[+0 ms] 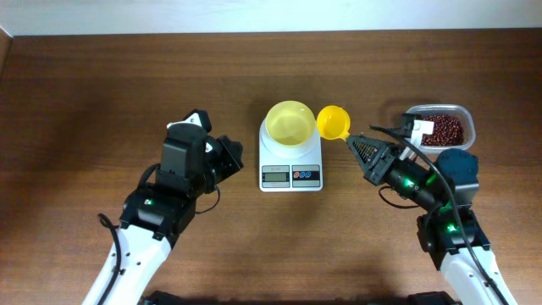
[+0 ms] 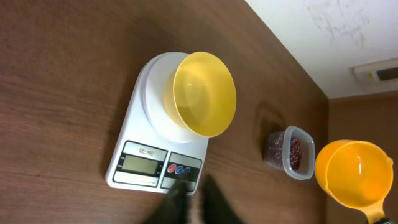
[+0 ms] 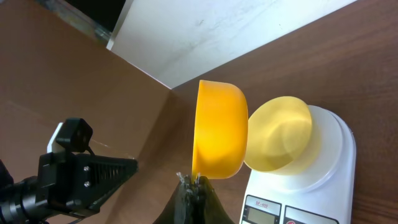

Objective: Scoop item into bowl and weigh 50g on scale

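Note:
The white scale (image 1: 290, 174) stands mid-table with the pale yellow bowl (image 1: 290, 123) on it, empty. The beans (image 1: 444, 130) lie in a clear container at the right. My right gripper (image 1: 360, 146) is shut on the handle of a yellow scoop (image 1: 333, 123), which is held beside the bowl's right rim and looks empty in the left wrist view (image 2: 354, 174). My left gripper (image 1: 229, 157) is just left of the scale. In the left wrist view its blurred fingers (image 2: 194, 193) are slightly apart, one tip by the scale's (image 2: 155, 124) blue button. The bowl (image 2: 204, 93) shows no beans.
The clear plastic container (image 1: 464, 114) sits at the table's right, behind my right arm, and also shows in the left wrist view (image 2: 289, 151). In the right wrist view the scoop (image 3: 219, 134) overlaps the bowl (image 3: 283, 134) on the scale (image 3: 323, 186); my left arm (image 3: 68, 174) is beyond.

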You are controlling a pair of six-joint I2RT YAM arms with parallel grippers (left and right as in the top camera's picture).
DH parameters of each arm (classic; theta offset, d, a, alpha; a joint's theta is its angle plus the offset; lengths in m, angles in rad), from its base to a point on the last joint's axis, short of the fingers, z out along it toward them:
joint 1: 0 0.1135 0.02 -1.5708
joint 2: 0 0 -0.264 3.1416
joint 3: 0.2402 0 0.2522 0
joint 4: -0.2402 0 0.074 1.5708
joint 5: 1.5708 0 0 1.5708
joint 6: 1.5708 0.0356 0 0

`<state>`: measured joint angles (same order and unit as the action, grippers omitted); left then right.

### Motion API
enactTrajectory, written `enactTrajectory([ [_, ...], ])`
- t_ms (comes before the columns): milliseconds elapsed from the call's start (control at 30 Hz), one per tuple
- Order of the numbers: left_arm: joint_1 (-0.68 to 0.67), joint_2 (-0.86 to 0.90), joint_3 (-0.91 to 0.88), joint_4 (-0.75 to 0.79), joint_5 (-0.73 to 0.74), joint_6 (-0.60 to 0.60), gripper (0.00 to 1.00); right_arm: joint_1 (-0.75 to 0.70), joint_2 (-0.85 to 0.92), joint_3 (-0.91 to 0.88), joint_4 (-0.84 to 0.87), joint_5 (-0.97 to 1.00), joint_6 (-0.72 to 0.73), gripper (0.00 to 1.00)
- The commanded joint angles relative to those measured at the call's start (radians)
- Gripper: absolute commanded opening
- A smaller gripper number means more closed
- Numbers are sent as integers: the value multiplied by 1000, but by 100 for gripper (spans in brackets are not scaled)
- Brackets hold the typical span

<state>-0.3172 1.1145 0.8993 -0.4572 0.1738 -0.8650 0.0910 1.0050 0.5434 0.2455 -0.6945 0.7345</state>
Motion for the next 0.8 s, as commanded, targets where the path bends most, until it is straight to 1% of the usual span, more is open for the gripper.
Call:
enactTrajectory([
  [0,0,-8,3,13,-14,62,0,-8,-10,14,5,-2,5,4],
  [33,-12,-8,3,34,-14,103,0,-8,-10,14,6,-1,8,4],
  [100,-32,-8,3,82,-14,116,0,-17,-10,14,9,9,70,4],
  [133,-42,-8,3,93,-14,116,0,-31,-10,14,9,14,79,4],
  [233,-69,-8,7,95,-14,128,0,-107,-10,14,13,13,140,4],
  [300,-81,1,13,93,-14,158,0,-145,-10,14,13,5,139,4],
  [333,-89,13,26,89,-14,175,0,-156,-10,14,13,-2,139,4],
  [433,-118,121,144,53,-14,249,0,-165,-10,14,13,-5,138,4],
  [467,-135,187,220,10,-14,294,0,-166,-10,14,13,-5,138,4],
  [500,-144,218,261,-24,-14,322,0,-166,-10,14,13,-5,138,4],
  [533,-164,277,339,-100,-21,379,0,-166,-10,14,12,-5,138,4],
  [567,-176,306,382,-151,-42,397,0,-166,-10,14,13,-5,138,4],
  [633,-214,354,465,-288,-159,401,0,-166,-10,14,12,3,138,4],
  [667,-235,357,470,-322,-182,424,0,-166,-10,14,12,21,138,4],
  [767,-267,357,470,-326,-182,437,0,-166,-10,14,12,79,137,4],
])
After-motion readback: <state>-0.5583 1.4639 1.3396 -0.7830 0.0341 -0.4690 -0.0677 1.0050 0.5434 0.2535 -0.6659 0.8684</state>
